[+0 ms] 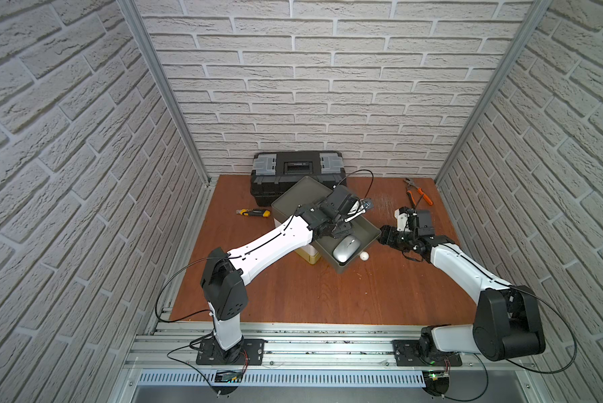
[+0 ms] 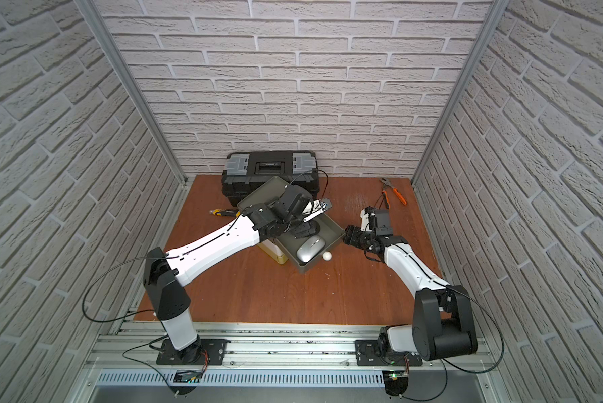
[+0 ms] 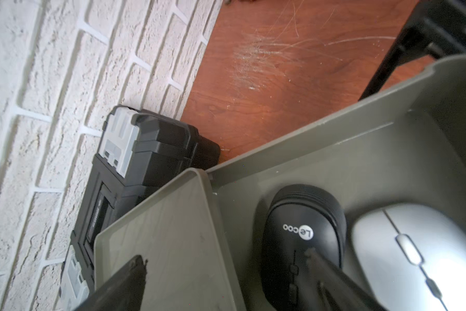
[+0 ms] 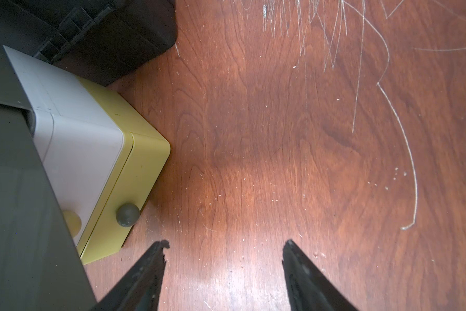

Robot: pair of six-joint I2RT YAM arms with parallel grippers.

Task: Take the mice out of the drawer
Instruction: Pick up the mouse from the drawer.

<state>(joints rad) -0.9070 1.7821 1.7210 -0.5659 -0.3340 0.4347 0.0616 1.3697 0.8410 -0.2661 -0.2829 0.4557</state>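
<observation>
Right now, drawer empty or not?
Not empty: the drawer holds a silver mouse and a black mouse, side by side in the left wrist view.

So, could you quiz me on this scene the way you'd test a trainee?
1. True or false: the right gripper holds a mouse.
2. Which tool lies on the table at the far end, on the robot's right? A) orange-handled pliers B) hammer C) screwdriver
3. Fill in: in the grey drawer, the mouse beside the silver mouse is coloured ____.

Key:
1. False. Its open jaws hover over bare table.
2. A.
3. Black: the black mouse has a round white logo.
</observation>
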